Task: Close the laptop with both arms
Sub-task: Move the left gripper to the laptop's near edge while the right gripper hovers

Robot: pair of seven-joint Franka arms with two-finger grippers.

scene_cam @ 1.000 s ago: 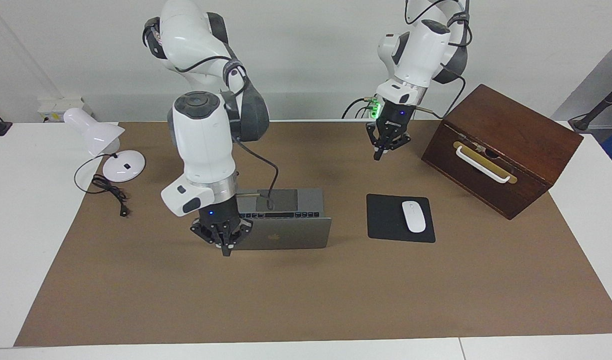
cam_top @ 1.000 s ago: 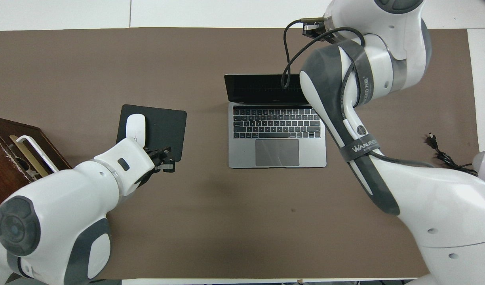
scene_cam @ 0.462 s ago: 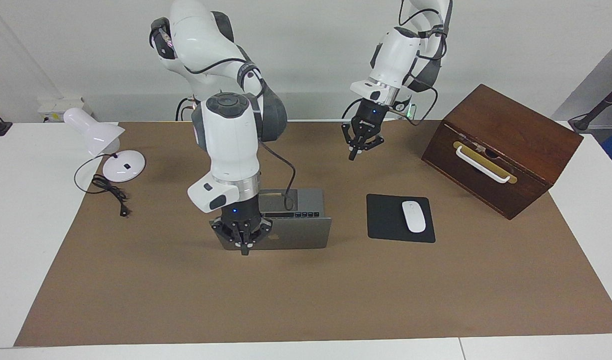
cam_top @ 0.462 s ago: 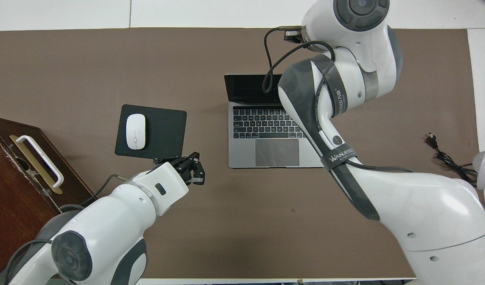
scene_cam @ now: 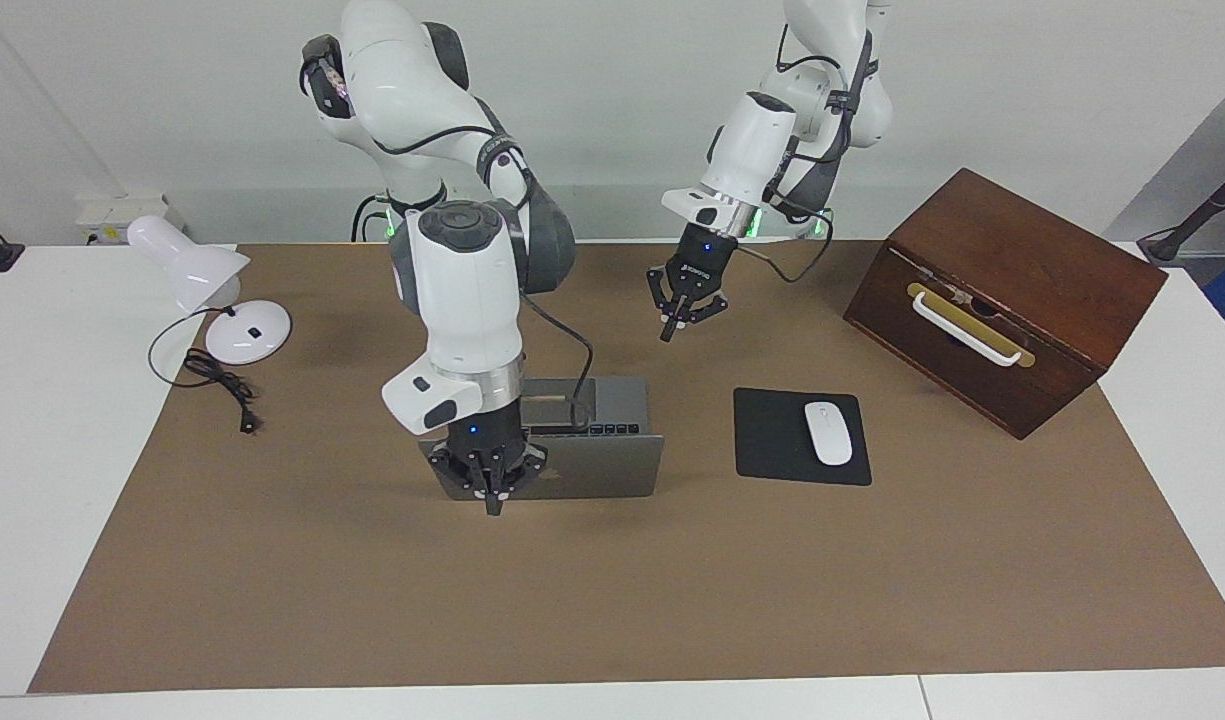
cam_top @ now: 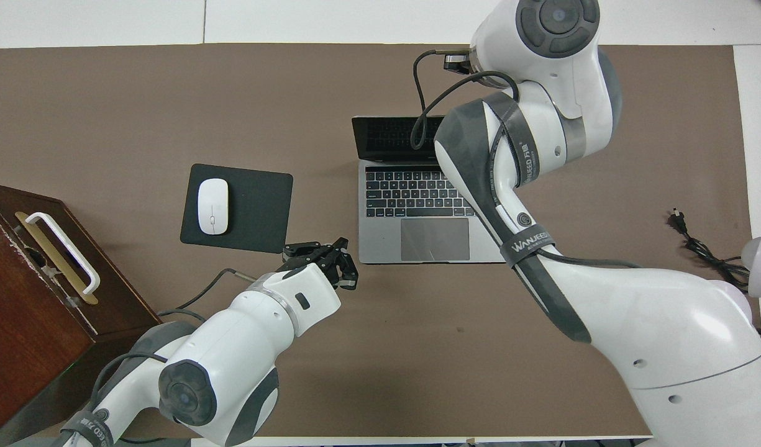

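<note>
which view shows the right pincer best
The facing view: the right pincer shows whole there, fingertips together, in front of the laptop lid's outer face. Whether it touches the lid is unclear. In the overhead view the right arm's own wrist hides most of it; only a small black part shows, past the laptop's screen.

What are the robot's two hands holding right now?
Nothing. The right gripper, fingertips shut, is by the lid of the open laptop, gripping no part. The left gripper hangs shut and empty over the mat.

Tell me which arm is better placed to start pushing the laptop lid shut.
Right. The right gripper hangs shut at the outside of the laptop's raised lid; the left gripper is shut over bare mat, nearer the robots, apart from it.
</note>
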